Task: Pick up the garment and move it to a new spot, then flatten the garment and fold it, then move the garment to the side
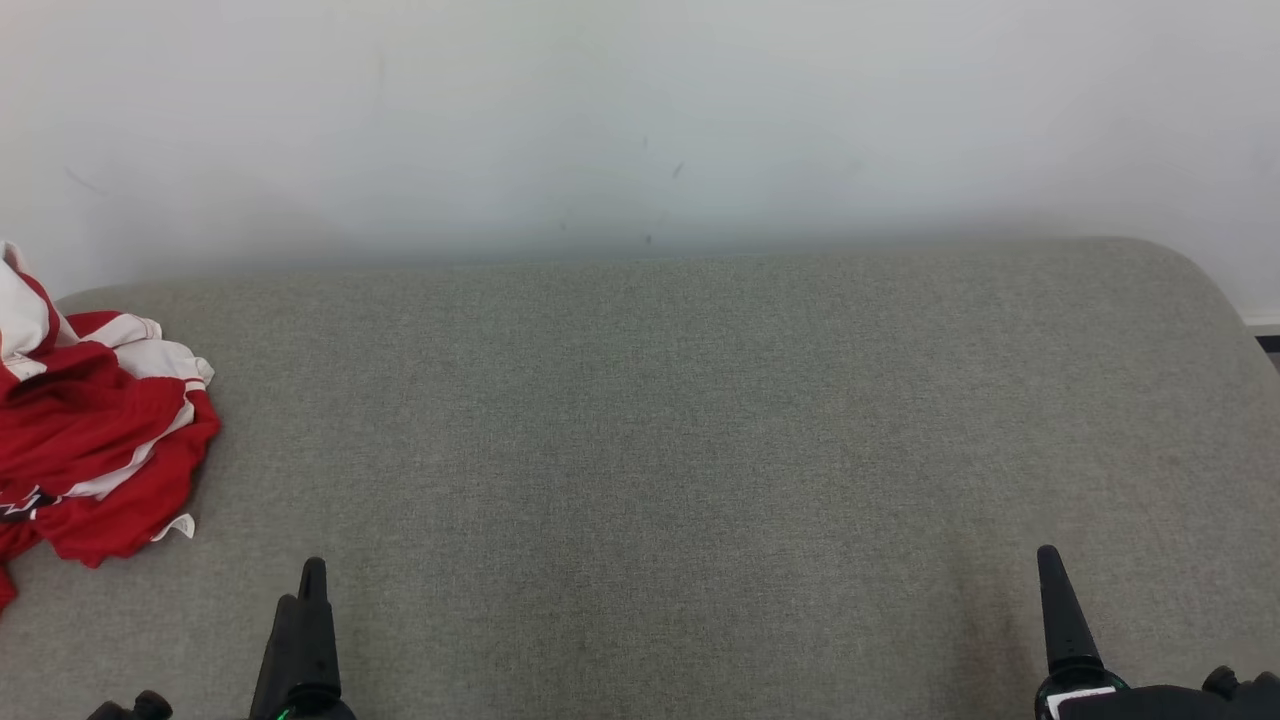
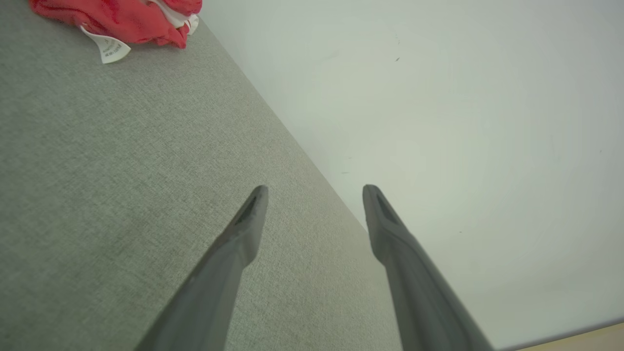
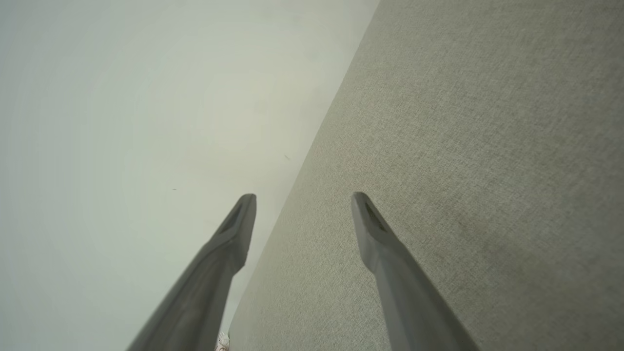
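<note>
A crumpled red and white garment lies in a heap at the far left of the grey fabric surface. In the left wrist view the garment sits at the top left, a white label sticking out of it. My left gripper hovers at the lower left of the head view, a little right of and nearer than the heap. Its fingers stand wide apart in its wrist view, left gripper open and empty. At the lower right my right gripper hovers low, far from the cloth; right gripper is open, holding nothing.
A pale wall rises directly behind the grey surface's far edge. The surface curves off at its right end. A dark strip at floor level shows past that corner.
</note>
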{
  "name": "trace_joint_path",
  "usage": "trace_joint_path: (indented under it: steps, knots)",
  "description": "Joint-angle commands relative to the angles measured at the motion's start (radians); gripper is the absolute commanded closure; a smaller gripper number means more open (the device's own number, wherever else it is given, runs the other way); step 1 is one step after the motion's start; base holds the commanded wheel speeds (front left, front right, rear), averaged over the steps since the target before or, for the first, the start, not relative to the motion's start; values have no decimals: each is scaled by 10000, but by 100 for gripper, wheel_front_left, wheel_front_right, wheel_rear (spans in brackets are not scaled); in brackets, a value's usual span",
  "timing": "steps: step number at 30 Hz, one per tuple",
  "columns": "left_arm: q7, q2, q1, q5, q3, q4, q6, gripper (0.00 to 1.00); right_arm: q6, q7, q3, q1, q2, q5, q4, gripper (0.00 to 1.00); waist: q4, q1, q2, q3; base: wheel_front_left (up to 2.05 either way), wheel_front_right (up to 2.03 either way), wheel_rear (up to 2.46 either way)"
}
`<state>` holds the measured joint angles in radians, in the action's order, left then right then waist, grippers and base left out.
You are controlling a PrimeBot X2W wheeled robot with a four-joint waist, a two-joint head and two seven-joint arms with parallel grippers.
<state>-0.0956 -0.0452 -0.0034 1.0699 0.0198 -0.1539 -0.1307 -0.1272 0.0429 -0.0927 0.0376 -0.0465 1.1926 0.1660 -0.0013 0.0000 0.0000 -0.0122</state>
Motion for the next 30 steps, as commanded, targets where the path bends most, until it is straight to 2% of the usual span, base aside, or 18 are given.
trace_joint_path:
  steps: [1,14,30]
  knots:
    - [-76,-31,-36,-272,72,174,0,0,-31,77,65,-167,-41,-291,-183,0,1,0,0,-1,0,0,0]
    - [-452,-40,113,-2729,215,318,41,0,-37,577,786,-33,-44,-3784,-526,0,11,0,0,-25,0,0,0]
    - [-805,-47,211,-5346,13,778,681,0,-42,1039,1237,-37,-46,-6830,-744,0,-7,0,0,-91,0,0,0]
